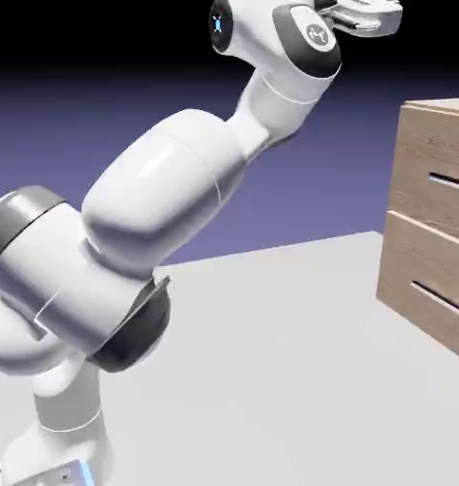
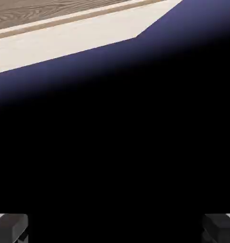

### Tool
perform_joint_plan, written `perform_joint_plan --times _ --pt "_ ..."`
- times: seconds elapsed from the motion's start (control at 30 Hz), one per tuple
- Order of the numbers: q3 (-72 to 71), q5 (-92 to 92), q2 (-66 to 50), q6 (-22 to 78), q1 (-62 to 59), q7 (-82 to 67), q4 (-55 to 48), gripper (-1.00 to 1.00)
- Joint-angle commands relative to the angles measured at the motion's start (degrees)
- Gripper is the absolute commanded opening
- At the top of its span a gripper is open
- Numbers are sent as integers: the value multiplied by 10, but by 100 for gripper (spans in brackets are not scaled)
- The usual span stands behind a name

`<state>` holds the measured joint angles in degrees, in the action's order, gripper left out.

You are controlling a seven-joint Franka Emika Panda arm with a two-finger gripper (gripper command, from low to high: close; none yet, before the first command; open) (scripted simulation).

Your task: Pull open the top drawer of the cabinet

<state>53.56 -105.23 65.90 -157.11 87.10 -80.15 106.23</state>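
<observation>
Two small grey finger tips sit at the bottom corners of the hand view, one at the far left (image 2: pixel 10 228) and one at the far right (image 2: pixel 220 228), so the two-finger gripper (image 2: pixel 115 230) stands spread wide with nothing between its tips. Beyond them that view is mostly black, fading up into the blue-violet backdrop (image 2: pixel 183 33), with a pale strip of the cabinet and a band of wood grain (image 2: pixel 41 12) tilted across the top left. From the exterior view, the white Franka Panda arm (image 1: pixel 157 199) rises from the lower left, its thick grey-banded joints close to the camera, and bends up to the top edge, where the gripper (image 1: pixel 371 14) shows only in part, high above the light grey table (image 1: pixel 271 361). Farther right stands the boxy light-brown wood-grain cabinet (image 1: pixel 432 228), cut off by the picture's edge. Its top drawer (image 1: pixel 432 166) carries a dark horizontal slot handle (image 1: pixel 449 180) and sits flush with the matching lower drawer front (image 1: pixel 425 285), closed. The gripper is well apart from the cabinet, above and to the left of its top corner.
</observation>
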Motion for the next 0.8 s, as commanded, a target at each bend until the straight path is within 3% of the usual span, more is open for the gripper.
perform_joint_plan --times 0.0,0.77 --pt "11 -21 7 3 18 -25 -11 0" --pt "261 -513 162 82 421 -598 -267 0"
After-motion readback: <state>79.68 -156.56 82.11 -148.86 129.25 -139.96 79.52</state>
